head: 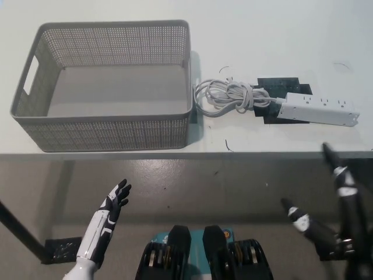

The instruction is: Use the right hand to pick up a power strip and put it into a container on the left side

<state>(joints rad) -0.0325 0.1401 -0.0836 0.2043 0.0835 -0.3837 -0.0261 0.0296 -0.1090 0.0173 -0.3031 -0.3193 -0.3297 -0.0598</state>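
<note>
While the power strip [317, 109] lies untouched on the surface [280, 35] beside the empty basket [111, 125], right robot hand [329, 216] hovers spread below; left robot hand [116, 201] rests spread, idle.

I stood in what looked like a lab or test room: a plain white table [116, 11] over a bare grey floor [192, 186], black tape patches [278, 84] marking the tabletop, nothing homely around.
</note>
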